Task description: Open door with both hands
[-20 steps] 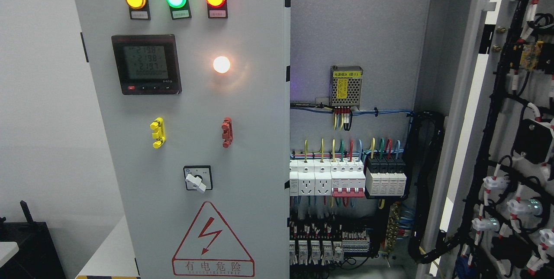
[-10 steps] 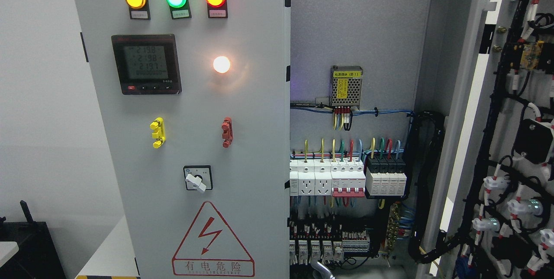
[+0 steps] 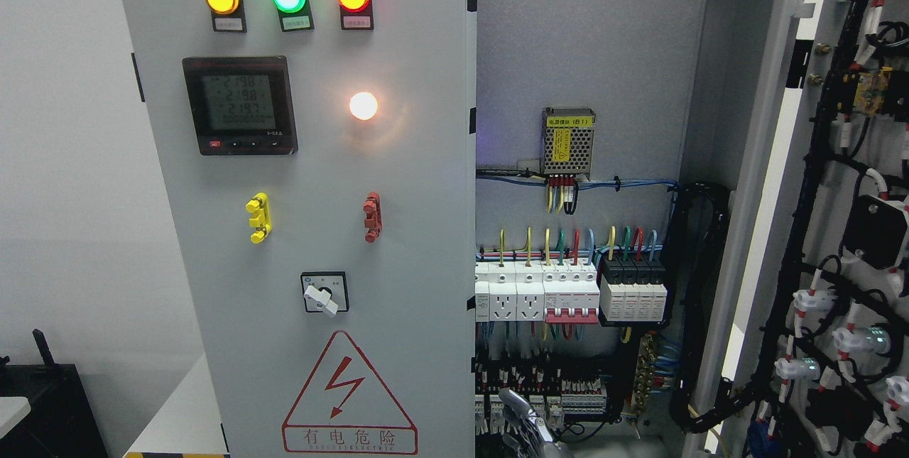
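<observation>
The grey cabinet's left door (image 3: pixel 412 174) stands closed; it carries three indicator lamps, a meter (image 3: pixel 239 105), a rotary switch (image 3: pixel 324 292) and a red warning triangle. The right door (image 3: pixel 770 181) is swung wide open to the right, its wired inner face (image 3: pixel 845 245) turned toward me. My right hand (image 3: pixel 525 421) rises from the bottom edge just right of the closed door's edge, in front of the lower terminal rows. Its fingers are loosely spread and hold nothing. It touches neither door.
Inside the open cabinet (image 3: pixel 582 46) are a power supply (image 3: pixel 568 140), a row of breakers and sockets (image 3: pixel 568 295) and black cable bundles (image 3: pixel 699 302). A white wall is on the left, with a dark box (image 3: pixel 42 408) at the lower left.
My right hand has come up into view at the bottom edge; one second ago no hand showed. The doors have not moved.
</observation>
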Available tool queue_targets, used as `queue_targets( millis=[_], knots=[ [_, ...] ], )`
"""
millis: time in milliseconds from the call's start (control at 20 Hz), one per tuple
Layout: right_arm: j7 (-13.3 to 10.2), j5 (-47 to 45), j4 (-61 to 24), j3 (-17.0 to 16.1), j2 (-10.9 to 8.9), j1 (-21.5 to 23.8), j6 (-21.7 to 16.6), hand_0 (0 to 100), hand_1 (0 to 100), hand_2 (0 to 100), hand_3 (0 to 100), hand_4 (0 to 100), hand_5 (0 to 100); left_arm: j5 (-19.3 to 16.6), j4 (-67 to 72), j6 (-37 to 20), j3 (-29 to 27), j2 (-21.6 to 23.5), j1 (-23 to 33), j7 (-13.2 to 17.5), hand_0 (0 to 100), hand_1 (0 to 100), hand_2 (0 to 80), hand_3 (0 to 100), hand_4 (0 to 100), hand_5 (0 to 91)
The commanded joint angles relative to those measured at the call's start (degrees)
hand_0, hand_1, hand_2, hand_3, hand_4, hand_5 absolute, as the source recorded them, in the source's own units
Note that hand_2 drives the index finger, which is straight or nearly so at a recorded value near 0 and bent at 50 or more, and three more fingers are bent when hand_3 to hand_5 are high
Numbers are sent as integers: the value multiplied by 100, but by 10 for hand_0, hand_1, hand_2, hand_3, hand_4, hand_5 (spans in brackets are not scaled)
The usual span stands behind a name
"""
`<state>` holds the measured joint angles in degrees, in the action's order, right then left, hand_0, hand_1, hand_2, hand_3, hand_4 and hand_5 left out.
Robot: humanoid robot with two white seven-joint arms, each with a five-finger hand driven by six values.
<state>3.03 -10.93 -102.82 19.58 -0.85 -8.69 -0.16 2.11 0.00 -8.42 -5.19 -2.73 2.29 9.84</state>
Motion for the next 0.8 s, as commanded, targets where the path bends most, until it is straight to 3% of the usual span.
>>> queue_targets(
  millis=[0,751],
  knots=[
    [4,-58,763,-34,-82,-501,24,0,0,0,0,0,0,-1,-26,-2,0,0,0,0,0,0,0,0,32,0],
    [22,-418,1537,-78,-240,-1055,42,0,0,0,0,0,0,8,-26,-2,0,0,0,0,0,0,0,0,32,0]
  ],
)
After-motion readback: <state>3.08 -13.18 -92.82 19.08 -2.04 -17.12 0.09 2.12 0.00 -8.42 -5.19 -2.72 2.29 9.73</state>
